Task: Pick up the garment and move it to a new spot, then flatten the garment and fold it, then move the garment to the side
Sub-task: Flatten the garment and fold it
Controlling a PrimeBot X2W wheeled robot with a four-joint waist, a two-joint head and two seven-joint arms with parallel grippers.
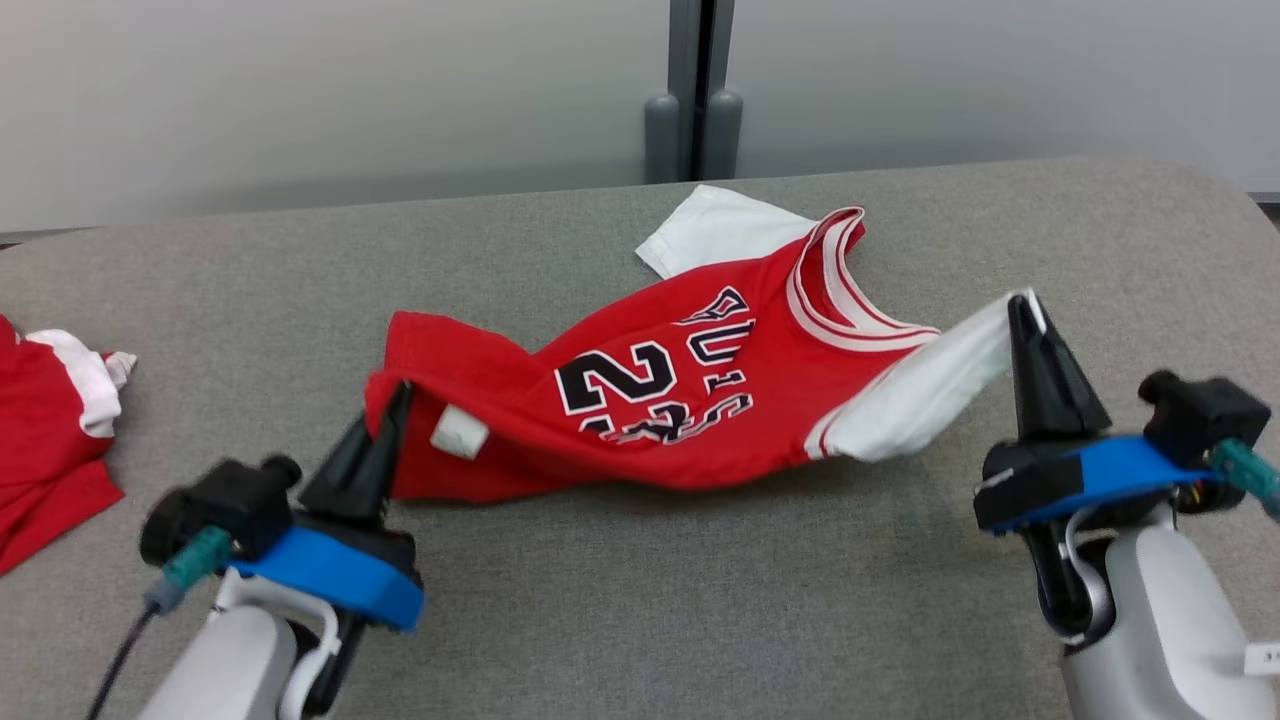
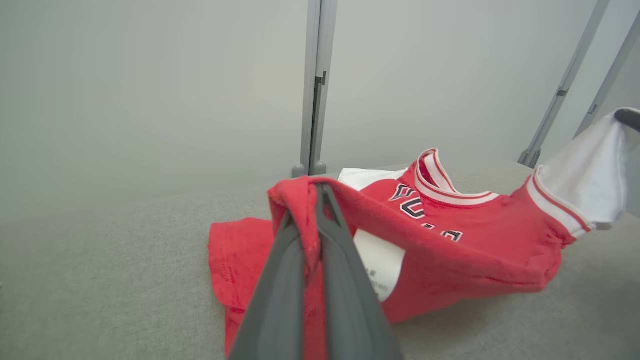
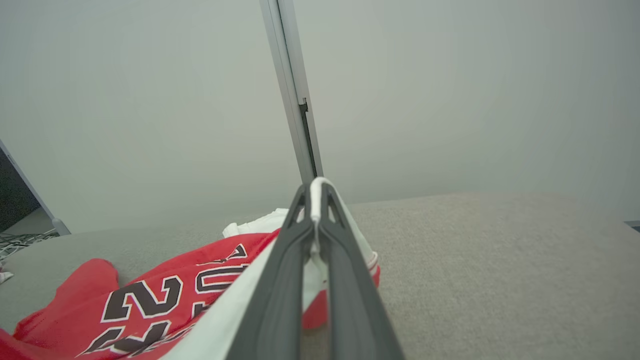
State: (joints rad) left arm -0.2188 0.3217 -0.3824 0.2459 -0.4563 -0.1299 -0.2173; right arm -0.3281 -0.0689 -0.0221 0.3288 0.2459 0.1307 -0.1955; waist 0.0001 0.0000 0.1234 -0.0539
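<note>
a red garment (image 1: 680, 400) with white sleeves, black-and-white lettering and the numeral 23 is held stretched between two grippers above a grey cloth-covered table (image 1: 700, 600). the left gripper (image 1: 400, 395) has its two dark fingers pressed together on a bunched red corner of the hem, next to a white label (image 1: 460, 432) sewn on the inside; in the left wrist view the red cloth wraps over the fingertips (image 2: 327, 200). the right gripper (image 1: 1022, 305) is clamped on the end of the near sleeve (image 1: 930, 390), and in the right wrist view a thin white fold sits pinched between its fingers (image 3: 295, 220). between the two grips the body of the garment sags, its front edge casting a shadow on the table, so this edge appears to hang just clear of the surface, though contact cannot be ruled out. the far part lies on the table: a red flap at the left behind the left gripper, the striped collar (image 1: 830, 280), and the far sleeve (image 1: 715, 230) spread flat toward the back edge. a second red garment (image 1: 45, 440) with white trim lies crumpled at the left edge of the table, well apart from the first. behind the table stand pale wall panels joined by a grey post (image 1: 692, 100).
</note>
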